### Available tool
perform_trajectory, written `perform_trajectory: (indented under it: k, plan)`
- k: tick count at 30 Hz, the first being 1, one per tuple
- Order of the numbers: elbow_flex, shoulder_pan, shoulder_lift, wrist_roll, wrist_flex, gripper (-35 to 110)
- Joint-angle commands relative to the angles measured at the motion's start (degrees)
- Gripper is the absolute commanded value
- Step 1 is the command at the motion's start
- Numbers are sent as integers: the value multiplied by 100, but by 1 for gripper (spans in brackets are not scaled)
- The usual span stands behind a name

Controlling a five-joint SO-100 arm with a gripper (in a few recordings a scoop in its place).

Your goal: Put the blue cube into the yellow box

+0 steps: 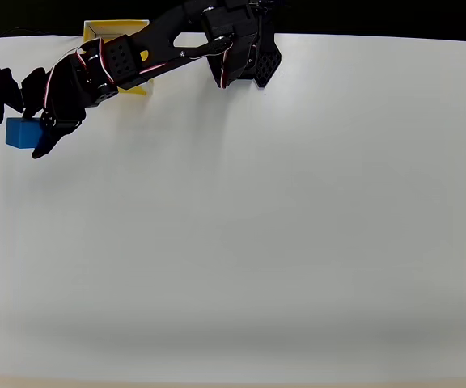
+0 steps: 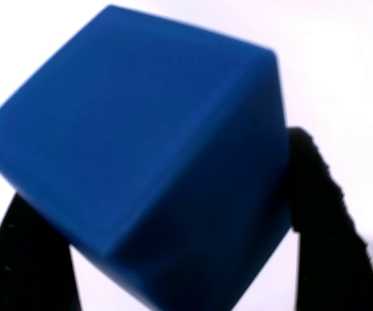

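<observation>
A plain white table carries the yellow box near its far left edge in the overhead view, partly hidden beneath the black arm.

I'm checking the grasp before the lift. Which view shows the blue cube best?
The wrist view: the blue cube looms large and tilted, a black finger on each side. In the overhead view it is a small patch at the table's left edge, partly under the gripper.

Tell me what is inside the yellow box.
In the overhead view the arm crosses over the yellow box, hiding most of its inside. The blue cube is outside it, in the gripper.
</observation>
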Motion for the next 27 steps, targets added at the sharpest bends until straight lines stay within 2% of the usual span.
perform_trajectory:
  k: [1, 13, 27]
  plan:
    - [-79, 606, 1283, -141, 519, 19]
    - [1327, 1811, 2558, -413, 738, 19]
    - [3129, 2197, 3920, -369, 325, 18]
